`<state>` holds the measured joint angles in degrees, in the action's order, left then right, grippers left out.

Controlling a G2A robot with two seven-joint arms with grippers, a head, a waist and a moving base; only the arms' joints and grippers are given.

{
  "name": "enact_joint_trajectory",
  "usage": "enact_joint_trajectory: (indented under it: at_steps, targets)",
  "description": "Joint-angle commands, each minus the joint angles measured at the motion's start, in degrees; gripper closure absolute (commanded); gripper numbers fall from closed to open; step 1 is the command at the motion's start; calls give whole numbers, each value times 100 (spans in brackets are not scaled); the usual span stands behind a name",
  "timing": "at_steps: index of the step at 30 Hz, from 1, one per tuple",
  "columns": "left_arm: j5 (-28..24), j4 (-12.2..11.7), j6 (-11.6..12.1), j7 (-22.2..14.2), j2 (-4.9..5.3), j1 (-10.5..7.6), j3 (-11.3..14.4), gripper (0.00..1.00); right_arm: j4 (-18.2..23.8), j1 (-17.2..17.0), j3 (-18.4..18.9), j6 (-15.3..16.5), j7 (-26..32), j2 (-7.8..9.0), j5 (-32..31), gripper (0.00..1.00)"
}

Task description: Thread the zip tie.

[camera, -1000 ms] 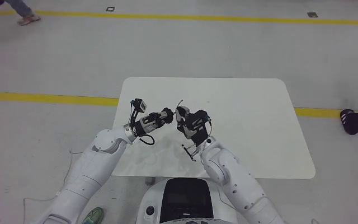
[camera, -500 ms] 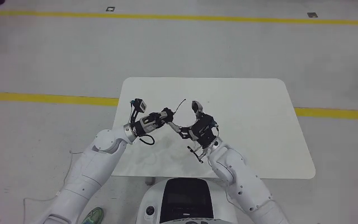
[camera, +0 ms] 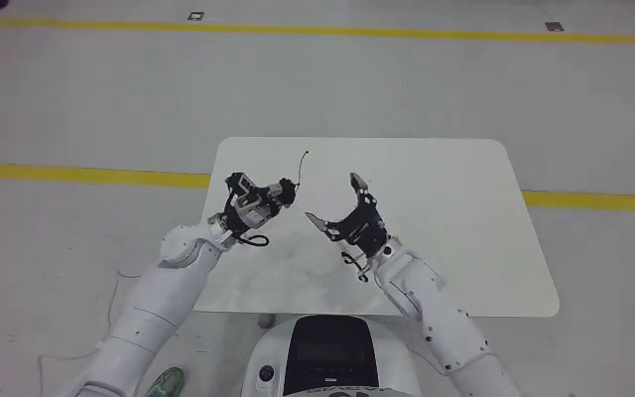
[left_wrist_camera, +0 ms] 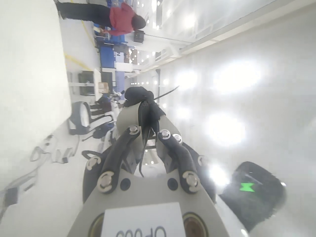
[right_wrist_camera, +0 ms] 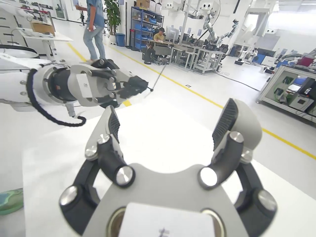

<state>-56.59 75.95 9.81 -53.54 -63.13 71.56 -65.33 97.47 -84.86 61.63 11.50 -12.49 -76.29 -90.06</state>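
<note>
— Zip tie [camera: 301,164], where is it?

— In my left gripper [camera: 287,191], held up over the left part of the table [camera: 446,198], not lying on it. The pads [left_wrist_camera: 134,94] are pressed together on the black strap. One thin end sticks out past the tips, up and away from me. In the left wrist view the rest runs back between the fingers [left_wrist_camera: 128,119] toward the palm.

— Why hold it that way?

— My guess is that a pinch close to the end makes the free part stiff and pointed, so it can be aimed. Held aloft, it can be reached from either side.

— And the other hand?

— My right gripper [camera: 332,198] has its fingers spread wide with nothing between them. It hangs above the table just beside the left one, apart from it and from the tie, with its ribbed faces turned toward the strap. I take that as standing ready to catch the loose end or the head.

— Is it threaded?

— I cannot tell. I see no closed loop, and the head is too small to pick out.

— Any writing?

— A white label [right_wrist_camera: 167,220] with dark print sits on each gripper's body, partly cut off at the edge, and I leave it unread. A green mark [left_wrist_camera: 247,187] glows on a dark module beside the left wrist.
</note>
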Motion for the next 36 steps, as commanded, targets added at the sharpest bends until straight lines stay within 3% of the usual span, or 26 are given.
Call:
enact_joint_trajectory:
  at_steps: [1,3,4,5,12,15,16,18,19,23,30,33,36]
  targets:
    - [-369,-58,-341,-201,8,-9,-70,100,-17,100,-95,-88,3,124,10,0]
    - [-389,-141,-388,-115,16,-27,-141,100,-59,187,-259,-58,27,249,10,0]
    - [-173,-156,-302,-55,24,-50,-144,100,-75,321,-319,-37,142,331,10,0]
    - [48,-159,-197,-6,34,-73,-148,100,-75,321,-319,-37,142,331,10,0]
    - [-105,-145,-243,79,22,-40,-154,100,-75,321,-319,-37,142,331,10,0]
    - [-1017,-127,-667,13,-31,81,-147,100,-89,235,-366,-73,77,326,30,0]
    - [-1423,-151,-929,-67,-53,126,-134,100,-128,243,-396,-133,45,338,10,0]
    - [-1781,-203,-1215,-130,-72,148,-133,100,-171,266,-495,-230,-18,364,10,0]
    - [-2013,-248,-1498,-129,-86,181,-97,100,-200,289,-565,-326,-89,382,10,0]
    - [-2500,-332,-1957,-209,-116,212,-87,100,-343,386,-867,-611,-388,434,10,0]
    - [-2499,-331,-1938,-215,-117,208,-93,100,-371,402,-903,-631,-426,440,10,0]
    - [-2537,-277,-2057,30,-126,265,-76,100,-343,407,-941,-626,-381,448,10,0]
    - [-2880,-202,-2280,-23,-151,352,-62,100,-316,488,-1090,-803,-452,470,10,0]
